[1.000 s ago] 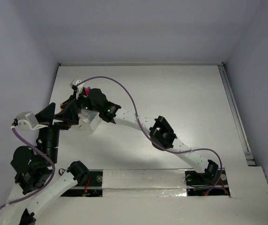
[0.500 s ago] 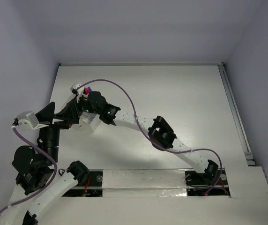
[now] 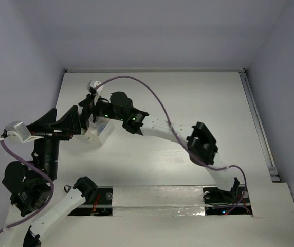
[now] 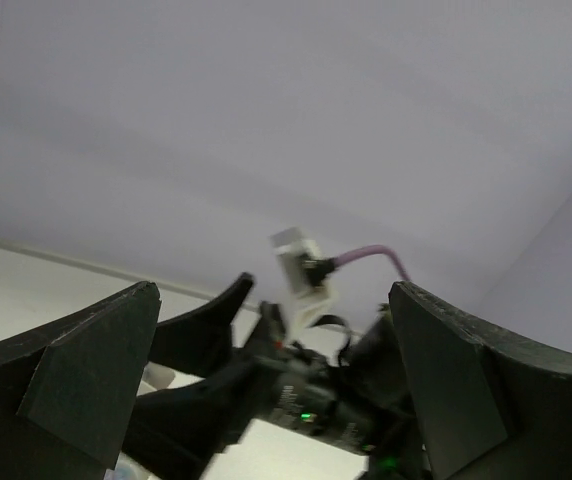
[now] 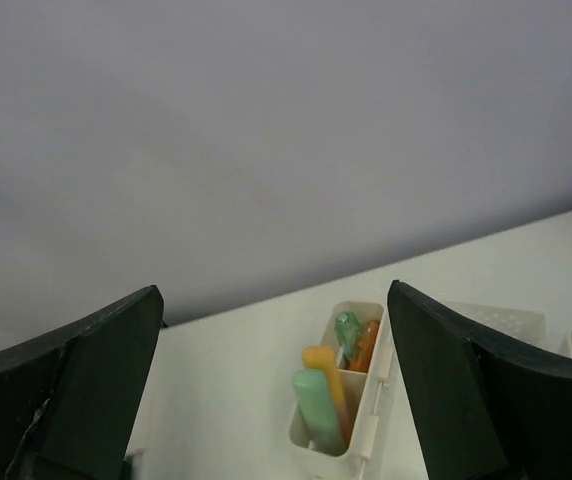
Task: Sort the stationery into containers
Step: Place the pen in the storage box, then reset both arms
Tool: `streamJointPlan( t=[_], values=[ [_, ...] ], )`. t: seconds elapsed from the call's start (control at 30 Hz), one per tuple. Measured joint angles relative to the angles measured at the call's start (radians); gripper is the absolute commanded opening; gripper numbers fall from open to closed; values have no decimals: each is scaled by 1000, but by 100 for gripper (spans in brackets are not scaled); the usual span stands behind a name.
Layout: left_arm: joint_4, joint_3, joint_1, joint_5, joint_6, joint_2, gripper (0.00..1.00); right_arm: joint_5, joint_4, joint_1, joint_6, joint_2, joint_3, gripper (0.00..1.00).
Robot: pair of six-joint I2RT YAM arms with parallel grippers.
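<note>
from above, we see the left gripper (image 3: pixel 81 123) at the left of the table (image 3: pixel 198 103), pointing toward the back wall and just beside the cluster of white bins (image 3: pixel 100 135). the right arm stretches across to the upper left, and the right gripper (image 3: pixel 91 109) hangs over the far side of the bins, a purple cable (image 3: pixel 136 88) arching above it. we cannot tell either grip from here.

in the left wrist view, the dark fingers (image 4: pixel 86 370) stand spread wide at the lower corners, released, with nothing between them but the other arm's wrist further off.

in the right wrist view, the right fingers (image 5: pixel 86 380) are likewise spread and empty. low in the centre stands one bin holding a pale green marker (image 5: pixel 318 412) and an orange marker (image 5: pixel 328 372) side by side. behind them sit a green stubby piece (image 5: pixel 347 328) and an orange piece (image 5: pixel 367 343).
</note>
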Motion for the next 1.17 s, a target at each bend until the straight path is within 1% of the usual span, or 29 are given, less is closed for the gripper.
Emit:
streamJointPlan(
  t=[0.1,0.23,0.33,0.37,0.47,0.57,0.63,0.77,0.87,0.93,1.07,1.17],
  values=[
    [-3,47,0,7,-23,22,99,71,40,0,-19,-192,-182,100],
    [2,59,0,39,-61,39,99,241,66,0,-45,-480,-473,100],
    [10,43,0,80,-96,60,99,410,30,0,-68,-715,-693,100],
    [13,37,0,94,-106,68,99,470,8,0,-75,-761,-763,100],
    [26,17,0,144,-138,101,99,610,-50,-2,-84,-1050,-935,100],
    [39,-5,0,188,-161,132,99,726,-124,-2,-85,-1337,-1069,100],
    [43,-19,0,210,-169,146,99,800,-177,-2,-75,-1510,-1120,100],
    [47,-35,0,240,-179,160,99,948,-274,-3,-21,-1790,-1189,100],
    [56,-57,0,256,-184,160,99,1031,-343,-3,18,-1908,-1253,100],
    [61,-81,0,262,-188,158,99,1067,-391,-3,37,-1934,-1289,100],
    [58,-129,0,267,-192,150,99,1107,-477,-3,57,-1907,-1324,100],
    [48,-142,0,274,-191,146,99,1122,-489,-3,56,-1851,-1324,100]
  ],
)
